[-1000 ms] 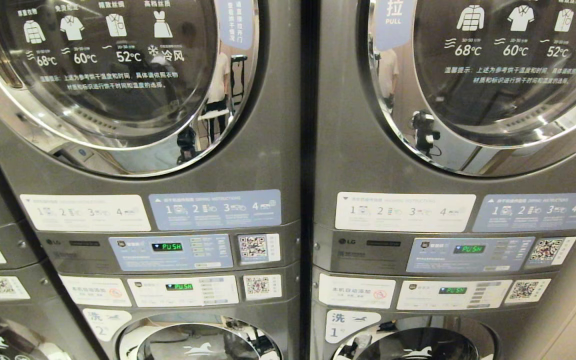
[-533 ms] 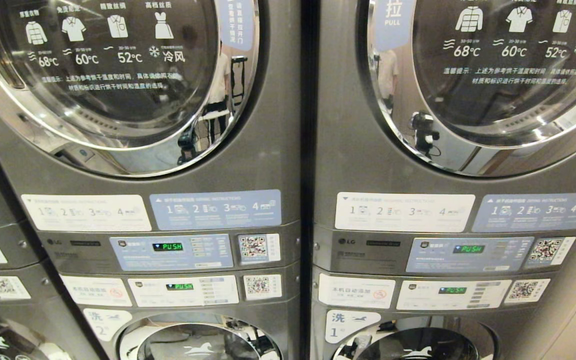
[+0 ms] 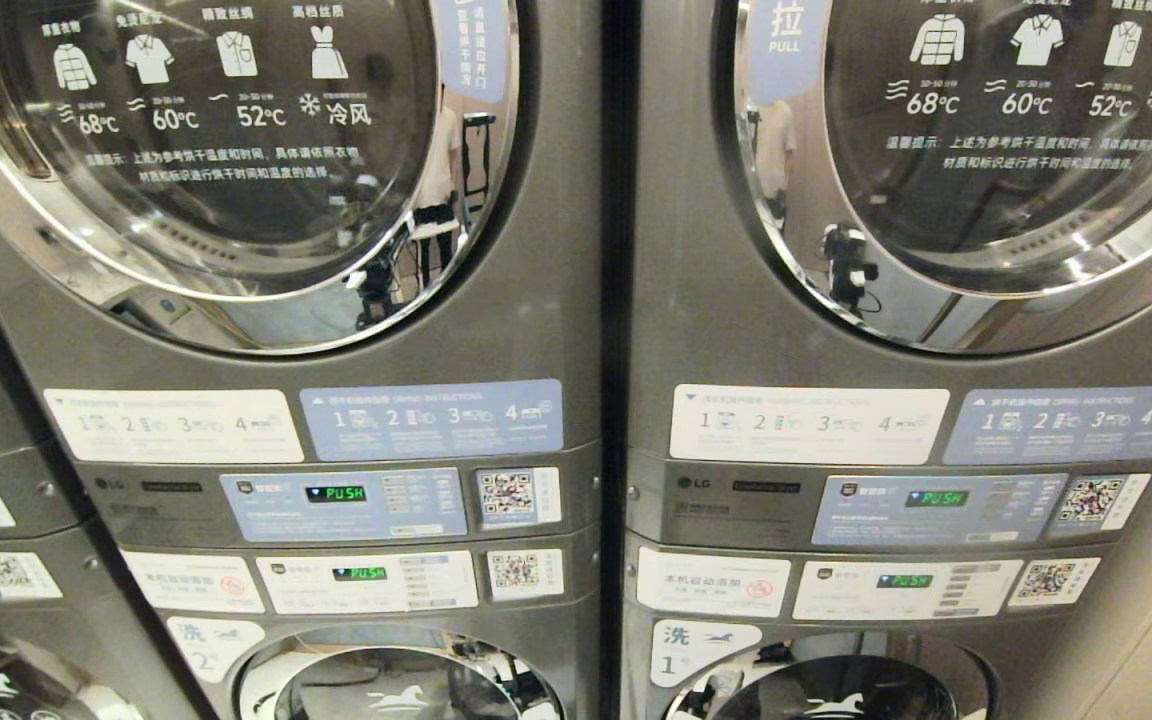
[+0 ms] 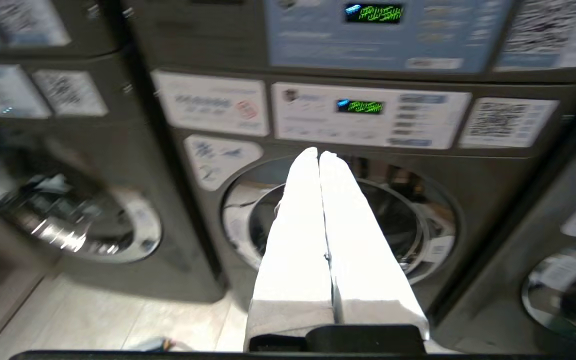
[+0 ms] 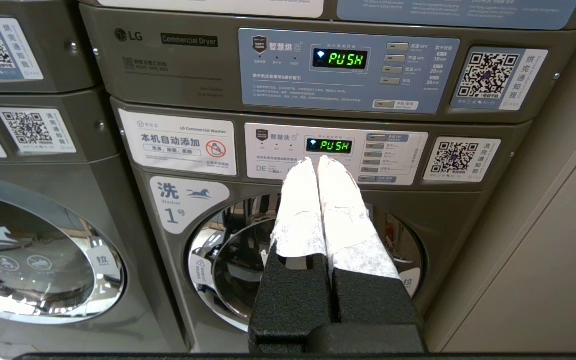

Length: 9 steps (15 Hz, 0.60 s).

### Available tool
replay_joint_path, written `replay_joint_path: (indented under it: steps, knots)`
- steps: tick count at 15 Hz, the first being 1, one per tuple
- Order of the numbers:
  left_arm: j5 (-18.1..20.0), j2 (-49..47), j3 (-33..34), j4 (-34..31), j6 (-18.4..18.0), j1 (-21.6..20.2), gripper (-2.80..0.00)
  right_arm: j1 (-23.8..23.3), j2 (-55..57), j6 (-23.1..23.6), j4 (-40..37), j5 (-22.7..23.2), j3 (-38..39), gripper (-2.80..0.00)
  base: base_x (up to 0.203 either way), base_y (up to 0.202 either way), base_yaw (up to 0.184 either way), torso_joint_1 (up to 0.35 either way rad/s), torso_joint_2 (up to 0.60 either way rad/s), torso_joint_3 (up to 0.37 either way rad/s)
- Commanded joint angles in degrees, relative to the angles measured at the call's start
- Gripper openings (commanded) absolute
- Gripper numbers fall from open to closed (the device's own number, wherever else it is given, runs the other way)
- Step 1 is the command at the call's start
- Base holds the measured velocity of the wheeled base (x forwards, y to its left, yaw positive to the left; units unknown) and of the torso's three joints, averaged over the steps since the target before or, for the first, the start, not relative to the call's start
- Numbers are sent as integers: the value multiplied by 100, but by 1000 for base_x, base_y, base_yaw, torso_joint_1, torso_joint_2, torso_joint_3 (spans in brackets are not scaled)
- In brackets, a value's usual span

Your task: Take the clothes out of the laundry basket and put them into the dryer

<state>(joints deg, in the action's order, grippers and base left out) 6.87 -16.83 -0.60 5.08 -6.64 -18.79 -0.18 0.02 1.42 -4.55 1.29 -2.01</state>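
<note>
My left gripper has left the head view's edge; only wrist views show both grippers (right), jaws pressed together, empty, before washers.

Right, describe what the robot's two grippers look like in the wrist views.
Both look alike. The left gripper has two long fingers wrapped in white, tapering to rounded tips, above a black base. The right gripper has the same white wrapping, wrinkled like tape, over the outer part of its fingers; nearer the wrist they are bare black with a grainy, textured surface. No cables or markings are visible on either.
</note>
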Motion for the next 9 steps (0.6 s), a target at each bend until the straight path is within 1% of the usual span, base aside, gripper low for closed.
replay_joint_path:
  steps: [1, 2, 3, 4, 5, 7, 8, 9]
  knots:
    - [-332, 98, 57, -225, 34, -2, -280, 1, -11, 2, 5, 3, 8, -280, 0, 0, 0, 0, 0, 0]
    - [-472, 90, 40, -618, 200, -4, -280, 1, -11, 7, 15, 3, 8, -280, 0, 0, 0, 0, 0, 0]
    - [-510, -47, 10, -726, 268, 19, -280, 1, -11, -1, 15, 3, 8, -280, 0, 0, 0, 0, 0, 0]
    - [-523, -215, 1, -747, 288, 188, -280, 1, -11, 7, 15, 3, 8, -280, 0, 0, 0, 0, 0, 0]
    - [-528, -286, -3, -756, 295, 603, -280, 1, -11, 7, 24, 3, 8, -280, 0, 0, 0, 0, 0, 0]
    - [-548, -174, -5, -761, 290, 1807, -280, 1, -11, 11, 21, 3, 12, -280, 0, 0, 0, 0, 0, 0]
    - [-581, -64, 17, -703, 282, 2174, -280, 1, -11, 7, 110, 3, 42, -280, 0, 0, 0, 0, 0, 0]
    - [-656, 31, 44, -497, 290, 2333, -280, 1, -11, 4, 298, 3, 109, -280, 0, 0, 0, 0, 0, 0]
